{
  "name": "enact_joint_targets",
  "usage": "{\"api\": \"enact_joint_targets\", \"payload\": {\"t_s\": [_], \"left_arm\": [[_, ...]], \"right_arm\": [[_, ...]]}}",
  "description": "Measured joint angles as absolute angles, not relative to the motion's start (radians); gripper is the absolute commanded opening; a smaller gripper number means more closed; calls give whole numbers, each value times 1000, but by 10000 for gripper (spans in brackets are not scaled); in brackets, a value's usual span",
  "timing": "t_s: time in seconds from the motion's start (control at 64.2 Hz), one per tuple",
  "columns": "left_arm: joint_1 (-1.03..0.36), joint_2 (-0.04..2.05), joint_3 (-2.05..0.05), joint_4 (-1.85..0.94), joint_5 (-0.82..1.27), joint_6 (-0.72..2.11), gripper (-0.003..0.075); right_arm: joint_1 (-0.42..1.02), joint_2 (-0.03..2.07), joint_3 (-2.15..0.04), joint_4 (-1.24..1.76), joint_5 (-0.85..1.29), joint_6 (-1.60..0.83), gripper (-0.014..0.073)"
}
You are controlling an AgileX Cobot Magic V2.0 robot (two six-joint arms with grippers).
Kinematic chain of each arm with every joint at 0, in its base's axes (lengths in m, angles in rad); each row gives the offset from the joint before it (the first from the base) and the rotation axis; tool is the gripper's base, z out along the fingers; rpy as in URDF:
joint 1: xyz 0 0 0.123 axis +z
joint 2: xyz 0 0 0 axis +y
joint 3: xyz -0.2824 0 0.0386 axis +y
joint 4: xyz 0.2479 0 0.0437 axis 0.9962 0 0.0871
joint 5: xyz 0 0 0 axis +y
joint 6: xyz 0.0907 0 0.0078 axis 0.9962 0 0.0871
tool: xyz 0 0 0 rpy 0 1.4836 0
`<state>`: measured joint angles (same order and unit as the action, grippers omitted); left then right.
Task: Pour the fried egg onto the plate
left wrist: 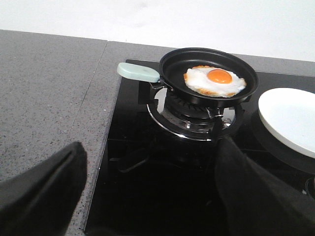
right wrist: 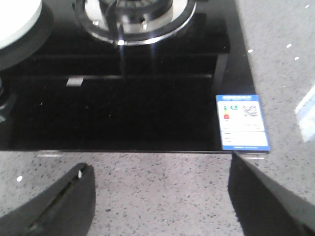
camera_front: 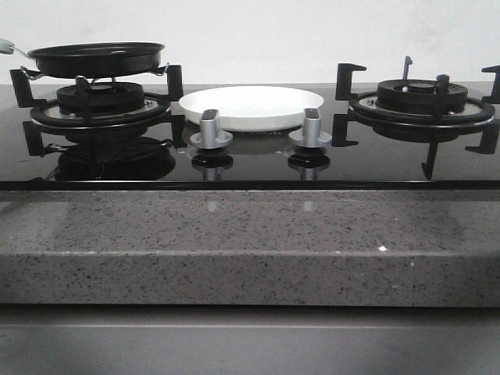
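The fried egg (left wrist: 214, 80), white with an orange yolk, lies flat in a black frying pan (left wrist: 208, 74) on the left burner. The pan (camera_front: 95, 58) has a pale green handle (left wrist: 138, 72) pointing away from the plate. The white plate (camera_front: 251, 107) rests on the glass hob between the two burners, its edge (left wrist: 290, 118) showing beside the pan. My left gripper (left wrist: 150, 152) is open, hovering short of the pan with nothing between its fingers. My right gripper (right wrist: 160, 172) is open over the grey counter, in front of the right burner (right wrist: 133, 19).
Two silver knobs (camera_front: 211, 129) (camera_front: 310, 129) stand in front of the plate. The right burner's black grate (camera_front: 422, 100) is bare. A blue and white energy label (right wrist: 242, 121) is stuck at the hob's corner. Speckled grey countertop (camera_front: 250, 242) runs along the front.
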<state>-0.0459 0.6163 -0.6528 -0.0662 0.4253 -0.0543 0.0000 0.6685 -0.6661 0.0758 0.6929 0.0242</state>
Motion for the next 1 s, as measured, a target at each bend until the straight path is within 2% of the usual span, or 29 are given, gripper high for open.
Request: {"api": "enact_joint_targets", "payload": {"t_s": [0.249,0.545,0.794,0.997], "left_arm": [[-46,616,-653,-66,421,-54,545],[-46,616,-653,-66,418,-54,545],[-46,616,-653,-66,418,-54,545],[-46,616,-653,-66,418,-54,545]], "right_arm": [[90,826,-813,276,727,-164,579],[236,1119,-1016,319,732,-194,575],[246,1379,-1236,332,797,-194,432],[246,1573,-1431,364,870,-194,427]]}}
